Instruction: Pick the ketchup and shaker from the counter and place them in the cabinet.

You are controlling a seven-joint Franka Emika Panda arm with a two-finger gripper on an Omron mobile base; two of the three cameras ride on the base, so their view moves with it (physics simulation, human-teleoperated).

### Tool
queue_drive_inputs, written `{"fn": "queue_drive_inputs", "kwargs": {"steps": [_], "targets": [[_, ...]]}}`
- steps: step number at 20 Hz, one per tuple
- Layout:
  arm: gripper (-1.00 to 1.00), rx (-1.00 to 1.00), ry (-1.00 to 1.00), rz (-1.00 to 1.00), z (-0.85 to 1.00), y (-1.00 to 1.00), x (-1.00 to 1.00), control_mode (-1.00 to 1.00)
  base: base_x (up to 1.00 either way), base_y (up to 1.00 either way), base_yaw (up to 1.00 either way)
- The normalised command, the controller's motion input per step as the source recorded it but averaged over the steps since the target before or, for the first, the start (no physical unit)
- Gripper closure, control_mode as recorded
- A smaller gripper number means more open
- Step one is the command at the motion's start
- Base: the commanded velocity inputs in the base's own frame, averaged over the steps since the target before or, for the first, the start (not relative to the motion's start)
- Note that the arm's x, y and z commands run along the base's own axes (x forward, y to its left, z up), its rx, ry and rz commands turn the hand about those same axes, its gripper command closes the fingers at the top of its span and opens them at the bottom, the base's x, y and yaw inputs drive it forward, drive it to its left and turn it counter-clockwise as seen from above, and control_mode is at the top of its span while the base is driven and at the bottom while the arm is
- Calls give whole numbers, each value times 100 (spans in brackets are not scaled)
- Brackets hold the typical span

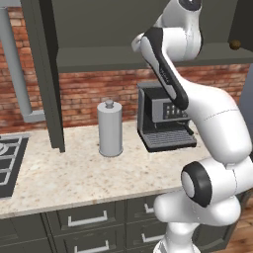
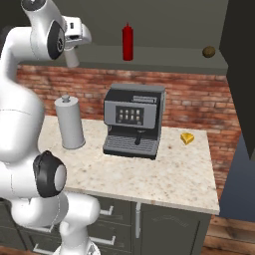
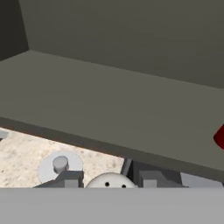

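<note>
We see the cabinet (image 1: pixel 148 57) across the top of both base views, its flat shelf running from a tall side panel at the left of the left base view to a dark side wall at the upper right, with a round brown object on the shelf beside it. In the hand view its shelf (image 3: pixel 109 109) spans the middle of the frame. Below it the beige speckled surface (image 1: pixel 74 173) crosses the lower half of the left base view, with dark drawers (image 1: pixel 86 220) under it. A black stove top (image 1: pixel 7 163) sits at the left edge of that view.

Next in size, a dark coffee machine (image 2: pixel 133 119) stands at the centre of the right base view against the brick wall. Left of it stands a tall grey lidded canister (image 2: pixel 69 123). A small yellow object (image 2: pixel 187 138) lies on the surface to the right of the machine.

The ketchup (image 2: pixel 128 42) stands upright on the cabinet shelf, top centre of the right base view.

At the bottom centre of the hand view the shaker (image 3: pixel 109 180) shows as a rounded pale cap with small holes, sitting between the two fingers of the claw (image 3: pixel 109 180), which pinches it from both sides, just in front of the shelf edge.
</note>
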Motion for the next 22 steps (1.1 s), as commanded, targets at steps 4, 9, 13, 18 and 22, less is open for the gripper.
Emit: {"fn": "queue_drive_inputs", "kwargs": {"steps": [4,9,13,18,22], "targets": [[100,0,-1,4,0,0,16,-100,0,0,0],[100,0,0,4,0,0,26,-100,0,0,0],[100,0,0,4,-9,0,30,-100,0,0,0],[100,0,0,4,-26,0,33,-100,0,0,0],[100,0,0,2,-16,0,30,-100,0,0,0]]}}
